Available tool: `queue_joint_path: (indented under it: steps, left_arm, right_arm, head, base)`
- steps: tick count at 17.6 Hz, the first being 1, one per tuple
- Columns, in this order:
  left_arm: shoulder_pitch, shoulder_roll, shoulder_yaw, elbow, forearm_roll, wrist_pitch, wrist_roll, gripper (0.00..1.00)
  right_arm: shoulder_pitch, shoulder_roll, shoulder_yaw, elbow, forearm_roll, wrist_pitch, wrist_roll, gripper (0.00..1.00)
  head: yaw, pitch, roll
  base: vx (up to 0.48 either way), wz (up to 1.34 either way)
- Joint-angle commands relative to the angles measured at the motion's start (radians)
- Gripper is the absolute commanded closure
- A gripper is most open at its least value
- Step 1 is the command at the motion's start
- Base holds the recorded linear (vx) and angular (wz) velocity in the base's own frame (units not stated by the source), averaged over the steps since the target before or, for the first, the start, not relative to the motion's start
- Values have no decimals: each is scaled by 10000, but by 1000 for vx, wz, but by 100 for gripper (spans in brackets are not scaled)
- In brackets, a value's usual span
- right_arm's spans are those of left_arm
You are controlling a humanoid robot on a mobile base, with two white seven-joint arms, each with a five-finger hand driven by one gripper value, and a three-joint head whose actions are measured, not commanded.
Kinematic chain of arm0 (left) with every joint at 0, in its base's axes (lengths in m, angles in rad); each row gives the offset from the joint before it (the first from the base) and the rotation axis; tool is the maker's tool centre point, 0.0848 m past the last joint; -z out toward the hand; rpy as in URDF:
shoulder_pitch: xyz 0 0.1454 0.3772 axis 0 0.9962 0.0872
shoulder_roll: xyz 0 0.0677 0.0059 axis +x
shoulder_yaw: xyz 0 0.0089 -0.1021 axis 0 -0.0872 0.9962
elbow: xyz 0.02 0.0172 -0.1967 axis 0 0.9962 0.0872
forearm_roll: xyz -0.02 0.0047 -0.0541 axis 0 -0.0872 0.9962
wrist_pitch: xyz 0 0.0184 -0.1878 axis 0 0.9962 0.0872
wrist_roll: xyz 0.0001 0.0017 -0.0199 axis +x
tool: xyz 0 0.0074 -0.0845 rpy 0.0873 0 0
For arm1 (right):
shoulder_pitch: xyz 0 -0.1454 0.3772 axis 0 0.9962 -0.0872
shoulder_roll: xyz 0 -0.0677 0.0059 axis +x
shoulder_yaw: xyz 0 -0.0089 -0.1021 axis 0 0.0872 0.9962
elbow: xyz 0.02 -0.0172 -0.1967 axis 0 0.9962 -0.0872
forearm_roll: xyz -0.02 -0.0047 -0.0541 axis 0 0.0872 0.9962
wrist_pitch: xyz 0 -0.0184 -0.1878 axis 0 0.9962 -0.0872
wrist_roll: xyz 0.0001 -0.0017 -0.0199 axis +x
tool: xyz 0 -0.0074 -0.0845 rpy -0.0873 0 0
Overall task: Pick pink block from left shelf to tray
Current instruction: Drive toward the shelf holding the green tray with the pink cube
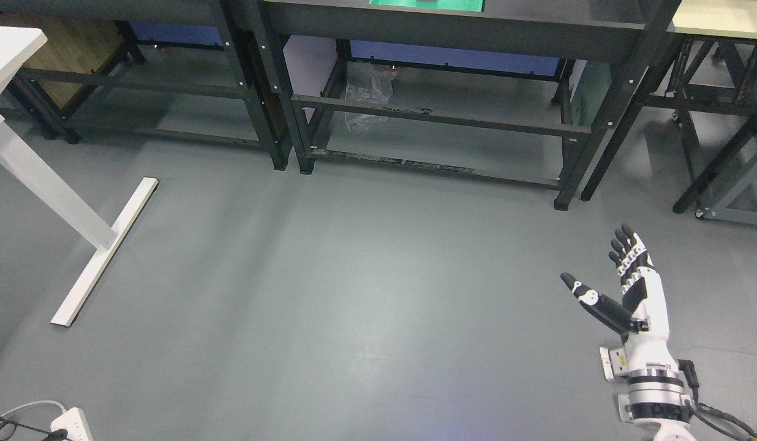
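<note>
The white-and-black right hand (629, 294) hangs over bare grey floor (354, 294), fingers spread, holding nothing. A green tray (426, 5) lies at the top edge on the dark metal shelf (452, 27); the reddish sliver on it may be the block.

Open grey floor (366, 294) across the middle, nothing lying on it; wide room there. Right hand (623, 288) low right, fingers spread, clear air all round it. Ahead: dark shelf frame (440, 119), legs and crossbars barring the lower bay; crumpled clear plastic (367, 92) inside. Green tray (426, 5) on the top edge, cropped, contents unclear. White stand (103, 245) with long foot blocks left side. Power strip (69, 424) at lower left corner.
</note>
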Motion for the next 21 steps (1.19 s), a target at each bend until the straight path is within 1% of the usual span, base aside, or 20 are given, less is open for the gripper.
queue_joint_path:
  steps: [1,3,4,5,7,9,13,17,21]
  left_arm:
    - [92,175,0,0,-15,0,7,0]
    - [92,175,0,0,-15,0,7,0]
    - [92,175,0,0,-15,0,7,0]
    - [92,175,0,0,-15,0,7,0]
    - [92,175,0,0,-15,0,7,0]
    - [92,175,0,0,-15,0,7,0]
    - [92,175,0,0,-15,0,7,0]
    - [92,175,0,0,-15,0,7,0]
    - [92,175,0,0,-15,0,7,0]
  right_arm:
    - [-110,-175,95,-37,3779,-9,-839,1]
    - [-171,-175,186,-68,7511,189,-1975,1]
    - [-202,-175,400,-84,8698,327,-2086,1]
    - [-217,-175,706,-84,9120,374,-2072,1]
    - [-172,-175,1106,-99,9124,390,-1874,1]
    - [-111,-175,1245,-221,9094,268,-1734,0]
    - [-172,-175,1078,-222,8084,-590,-1857,0]
    - [-202,-175,618,-222,7667,-562,-1888,0]
    - [-202,-175,525,-222,7330,-546,-1949,0]
  head:
    - [0,0,0]
    - [0,0,0]
    - [0,0,0]
    - [0,0,0]
    - [0,0,0]
    - [0,0,0]
    - [0,0,0]
    - [0,0,0]
    - [0,0,0]
  base:
    - [79,-17]
    - [88,-62]
    - [113,-70]
    - [103,-76]
    - [107,-51]
    - [97,26]
    - [59,187]
    - [44,235]
    - [50,209]
